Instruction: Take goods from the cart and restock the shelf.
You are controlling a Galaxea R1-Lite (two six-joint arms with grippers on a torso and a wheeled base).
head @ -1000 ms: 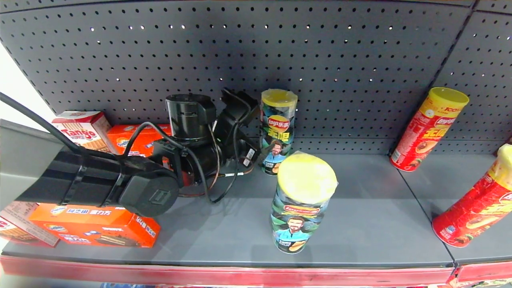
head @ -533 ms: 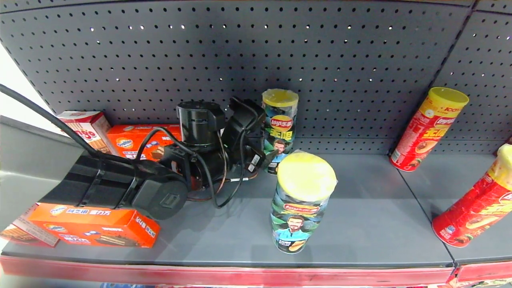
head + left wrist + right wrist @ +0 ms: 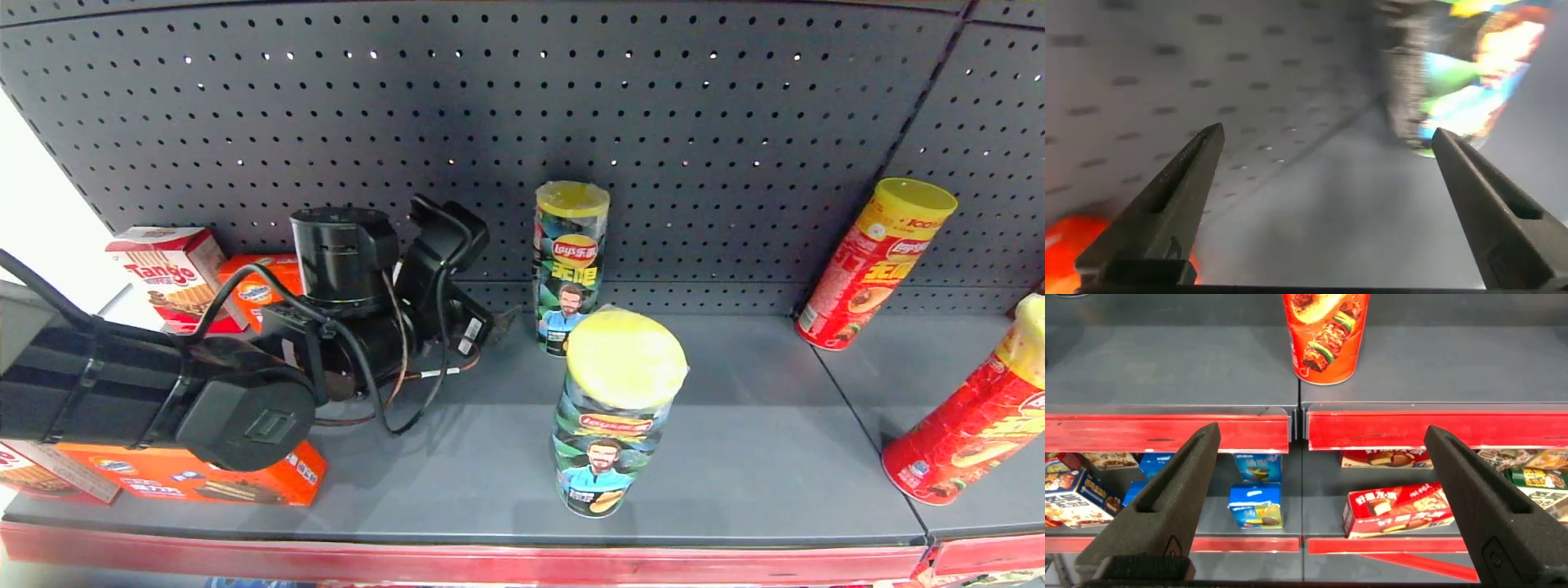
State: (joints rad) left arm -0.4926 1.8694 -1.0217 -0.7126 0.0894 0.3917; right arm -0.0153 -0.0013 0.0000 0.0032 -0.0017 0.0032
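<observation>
- Grey pegboard (image 3: pixel 522 122) backs the shelf (image 3: pixel 457 474) in front of you, and a red strip (image 3: pixel 457 562) runs along the shelf's front edge.
- At the far left, a wafer box (image 3: pixel 163 265) stands at the back. A rear orange box (image 3: pixel 253 286) sits just beside it, partly hidden by your arm. A front orange box (image 3: pixel 245 482) lies flat near the front edge.
- Your left arm (image 3: pixel 245 392) lies over those boxes, pointing toward the middle of the shelf.
- Your left gripper (image 3: pixel 1327 135) has its fingers spread wide and holds nothing. It is near the rear green can (image 3: pixel 570 265) without touching it. In the left wrist view that can is a blur beyond the fingers, not between them.
- The rear green can stands upright with its yellow lid on, mid-shelf and close to the pegboard.
- The front green can (image 3: pixel 616 408) stands upright nearer the front edge, apart from the rear one.
- Further right, a red can (image 3: pixel 873 261) stands by the pegboard, and a second red can (image 3: pixel 971 416) sits at the far right, nearer the front.
- Your right gripper (image 3: pixel 1319 433) is released and empty, its fingers wide apart, facing the shelf front. A skewer-print red can (image 3: pixel 1325 335) stands upright beyond it. On the lower shelves you can see a blue box (image 3: pixel 1255 505) and a red box (image 3: pixel 1396 510).
</observation>
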